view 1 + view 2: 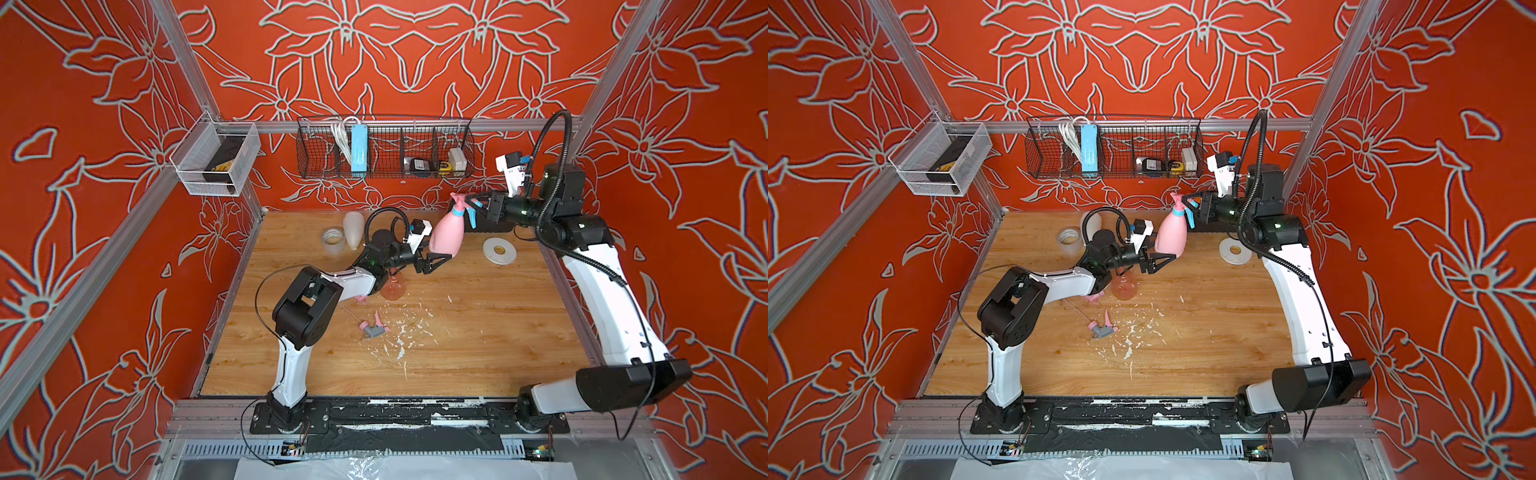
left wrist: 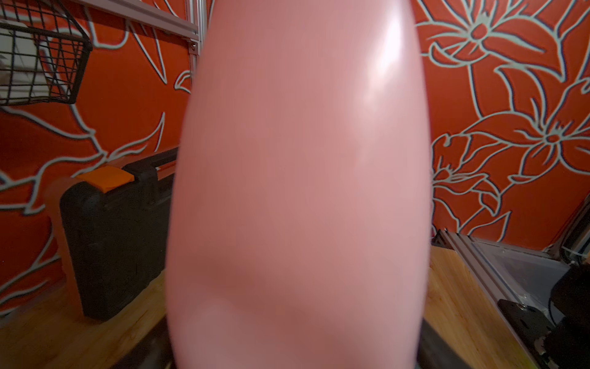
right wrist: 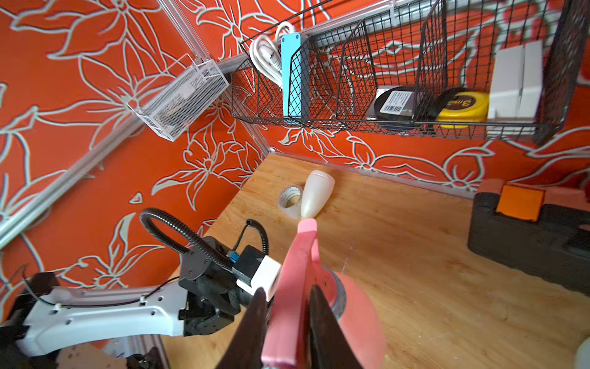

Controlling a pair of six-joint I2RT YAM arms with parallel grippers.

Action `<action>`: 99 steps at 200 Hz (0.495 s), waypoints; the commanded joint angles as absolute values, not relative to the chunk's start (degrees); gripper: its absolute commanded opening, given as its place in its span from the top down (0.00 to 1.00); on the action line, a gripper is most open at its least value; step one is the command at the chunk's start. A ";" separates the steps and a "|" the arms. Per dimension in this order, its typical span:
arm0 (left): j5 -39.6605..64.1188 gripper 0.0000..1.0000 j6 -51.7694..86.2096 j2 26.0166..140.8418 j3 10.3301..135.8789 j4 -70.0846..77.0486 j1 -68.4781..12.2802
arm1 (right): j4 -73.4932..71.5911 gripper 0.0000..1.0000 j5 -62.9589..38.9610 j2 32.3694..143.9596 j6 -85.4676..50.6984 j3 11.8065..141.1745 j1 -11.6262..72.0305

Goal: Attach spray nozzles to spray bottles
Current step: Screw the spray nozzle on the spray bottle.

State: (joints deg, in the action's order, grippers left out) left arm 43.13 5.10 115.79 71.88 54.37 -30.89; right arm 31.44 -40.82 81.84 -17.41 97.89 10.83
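The pink spray bottle is held up, a little tilted, above the back of the table. My left gripper is closed round its base, and its pink wall fills the left wrist view and hides the jaws. A pink-and-blue spray nozzle sits on the bottle's neck. My right gripper is shut on that nozzle's pink head. The cream-white bottle lies at the back left. The orange bottle is half hidden under my left arm. A pink-and-grey nozzle lies on the table.
A clear tape roll touches the cream bottle and a white tape roll lies at the back right. A black tool case stands against the back wall. A wire basket hangs above. White flecks litter the wood.
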 commanded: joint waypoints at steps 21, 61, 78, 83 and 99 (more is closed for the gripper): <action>35.14 0.60 3.61 113.47 73.66 52.45 -31.04 | 36.83 0.73 -25.15 80.78 -16.07 99.16 17.09; 31.89 0.60 3.89 113.20 73.06 53.09 -31.22 | 37.39 0.52 -17.49 79.75 -18.92 98.61 19.82; 30.95 0.60 3.69 113.20 72.86 52.93 -31.38 | 37.37 0.49 -18.13 79.37 -19.07 98.77 20.38; 30.86 0.60 3.69 113.12 72.86 52.92 -31.42 | 37.35 0.48 -18.47 79.28 -19.07 98.89 20.47; 30.81 0.60 3.60 113.36 72.86 53.04 -31.55 | 37.48 0.48 -19.63 79.43 -19.16 99.43 20.77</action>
